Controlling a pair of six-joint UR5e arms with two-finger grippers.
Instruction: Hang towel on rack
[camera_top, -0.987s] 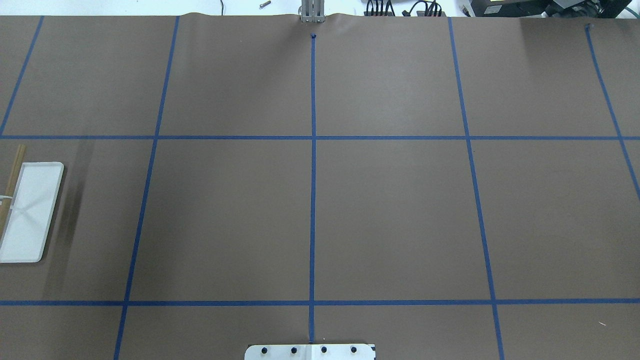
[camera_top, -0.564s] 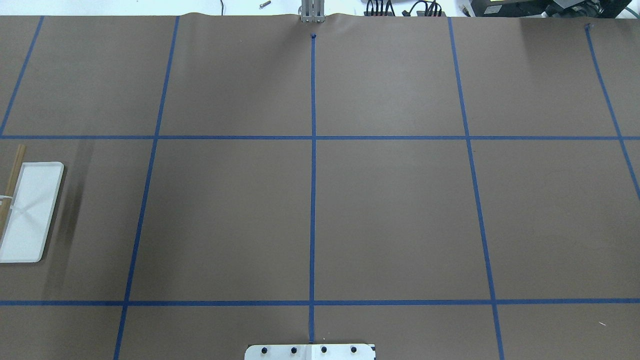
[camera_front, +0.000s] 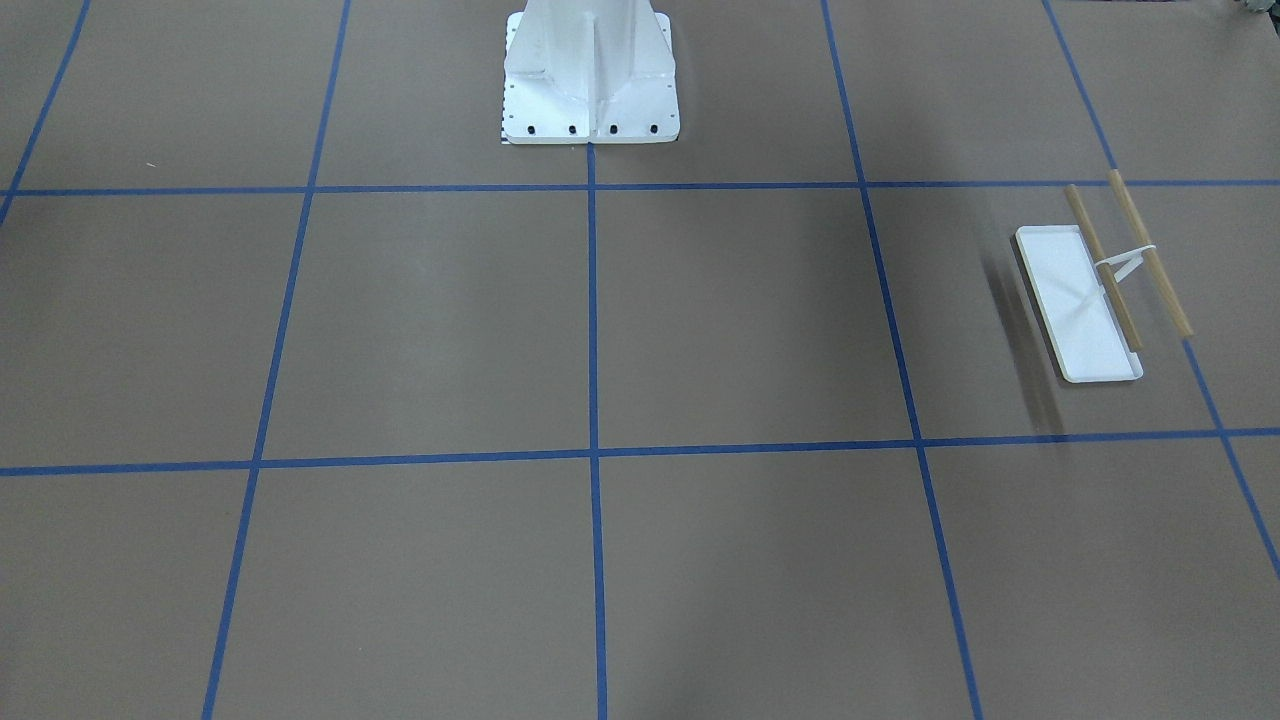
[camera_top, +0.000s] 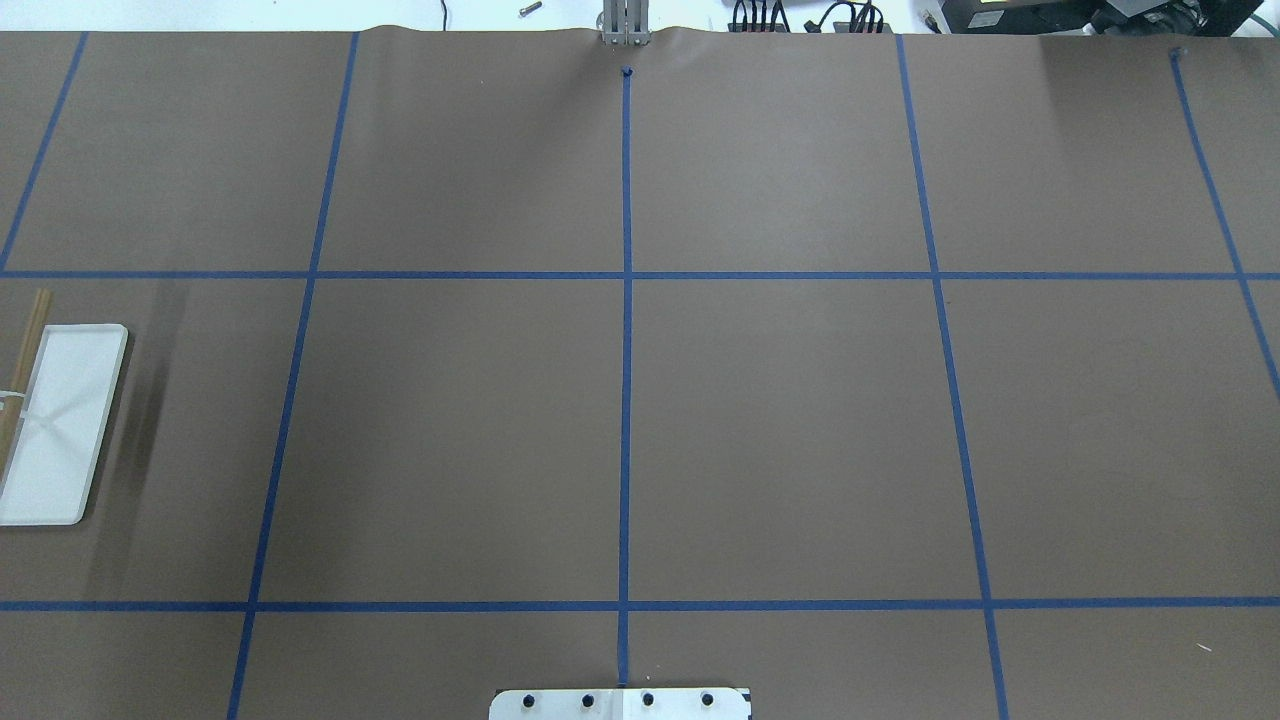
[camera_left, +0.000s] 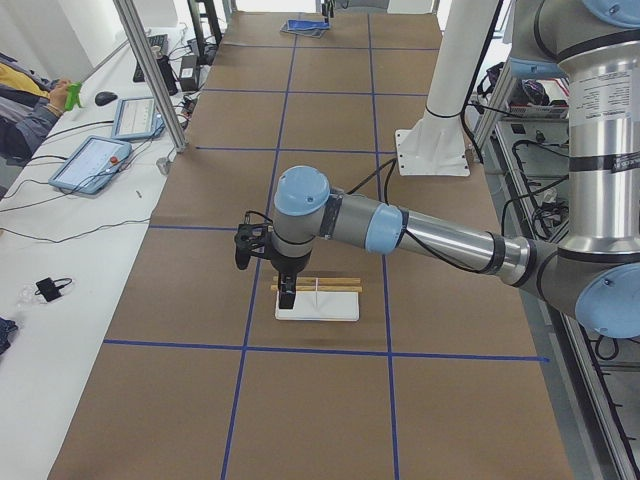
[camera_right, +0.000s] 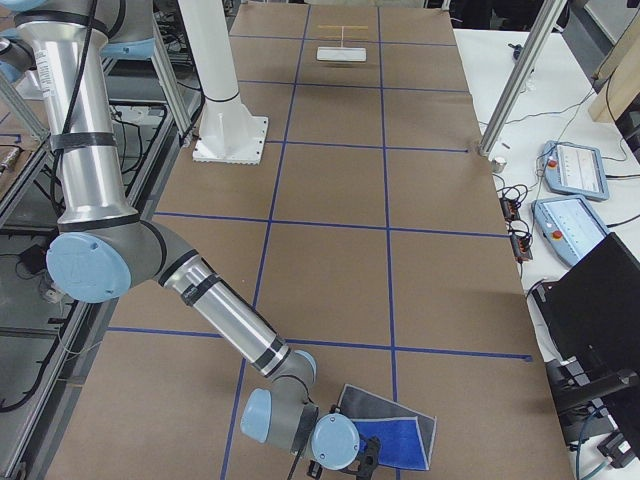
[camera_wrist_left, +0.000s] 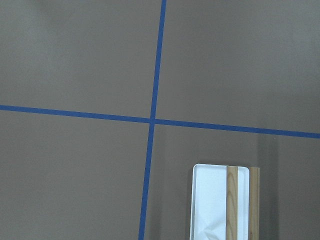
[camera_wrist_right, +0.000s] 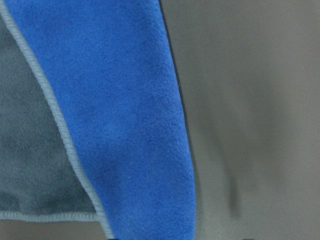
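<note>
On the table (camera_front: 700, 330), the rack (camera_front: 1085, 320) stands at the robot's left end and the soft, light towel (camera_right: 395, 445) lies folded at the right, likely best pinched at 1 stitched corner; the left gripper (camera_left: 287, 296) and right gripper (camera_right: 360, 466) are both parted.

Place: robotics lab | Bench: long table under brown paper (camera_top: 780, 420), gridded with blue tape lines (camera_top: 626, 400) | Machines: silver-and-blue jointed robot arm (camera_left: 430, 235), white bolted pedestal (camera_front: 590, 70) | Far side: touchscreen control tablets (camera_right: 575, 168) on white counter (camera_left: 90, 260), aluminium frame post (camera_right: 526, 70)
</note>
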